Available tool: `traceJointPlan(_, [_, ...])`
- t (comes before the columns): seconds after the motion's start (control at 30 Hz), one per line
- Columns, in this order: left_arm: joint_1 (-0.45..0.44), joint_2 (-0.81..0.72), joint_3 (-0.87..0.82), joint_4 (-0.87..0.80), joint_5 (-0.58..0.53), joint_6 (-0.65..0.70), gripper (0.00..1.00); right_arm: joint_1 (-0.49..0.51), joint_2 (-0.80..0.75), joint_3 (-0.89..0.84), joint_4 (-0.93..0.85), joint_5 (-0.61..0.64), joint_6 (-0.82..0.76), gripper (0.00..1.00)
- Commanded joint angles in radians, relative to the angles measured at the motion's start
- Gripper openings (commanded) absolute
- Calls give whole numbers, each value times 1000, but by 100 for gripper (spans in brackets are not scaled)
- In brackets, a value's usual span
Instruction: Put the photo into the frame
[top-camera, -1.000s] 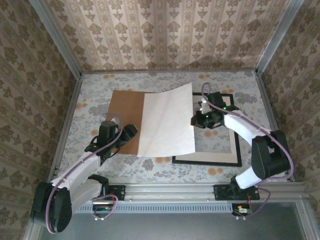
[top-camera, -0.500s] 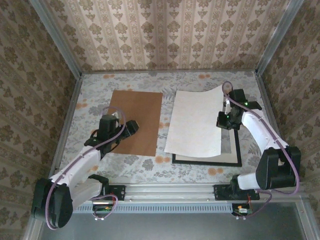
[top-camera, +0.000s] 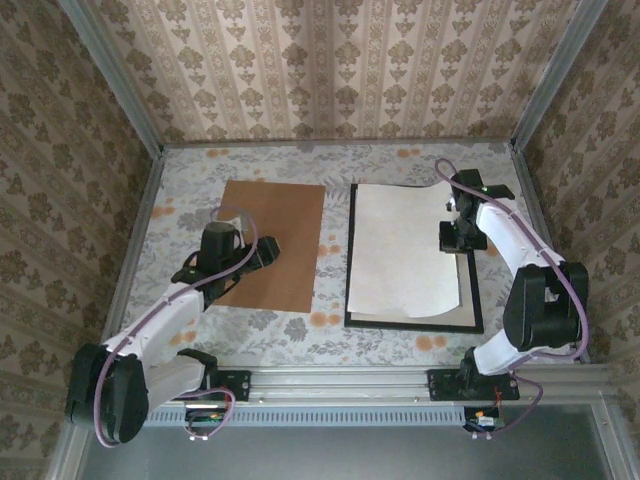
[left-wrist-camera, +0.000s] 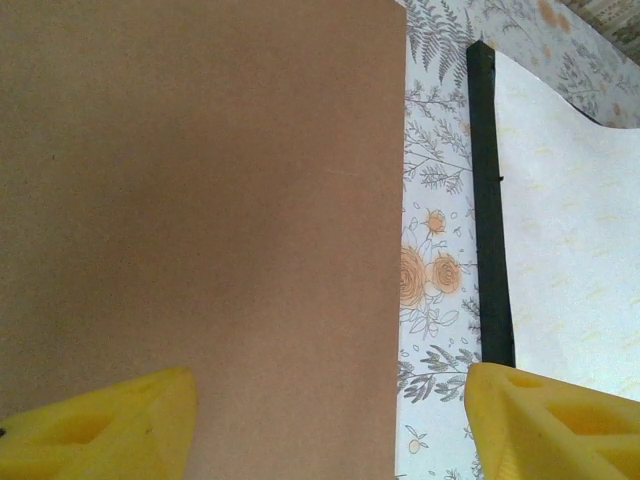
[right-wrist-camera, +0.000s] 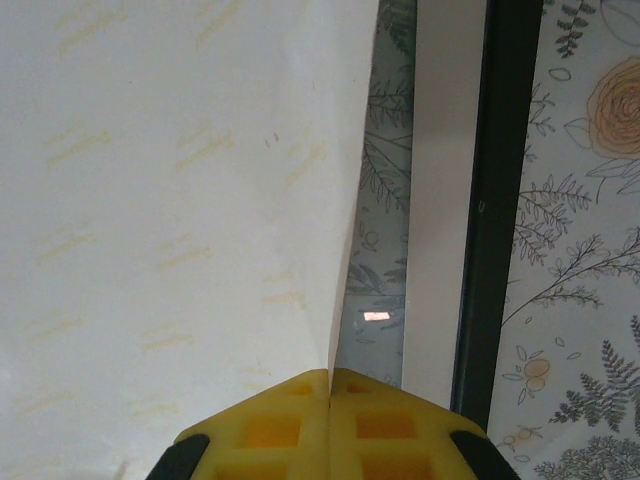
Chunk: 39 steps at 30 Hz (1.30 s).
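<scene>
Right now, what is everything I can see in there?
photo: one, cream back up, lying over the frame, right edge lifted
frame: one, black, right half of the table, under the photo
board: one, brown, flat, left of the frame, not touching it
table: one, floral pattern, under everything
walls: three, beige patterned, around the table
left hand: one, yellow fingers, open above the board's middle
right hand: one, yellow fingers, shut on the photo's right edge
</scene>
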Motion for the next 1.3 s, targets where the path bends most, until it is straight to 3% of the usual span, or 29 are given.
traceJointPlan(0.0, [2,14,28,23,-2,27,72,-3,28,26,-51,22,-57,0])
traceJointPlan(0.2, [1,26,44,21,4,34,72,-3,60,30,-48,-4,-73,0])
traceJointPlan(0.93, [1,50,94,6,21,57,72,-19,7,42,-73,78,-179,0])
traceJointPlan(1.07, [2,64,107,0,24,65,72,-21,21,36,-46,3,-164,0])
traceJointPlan(1.27, [1,62,94,8,22,53,72,-35,40,28,-33,33,-108,0])
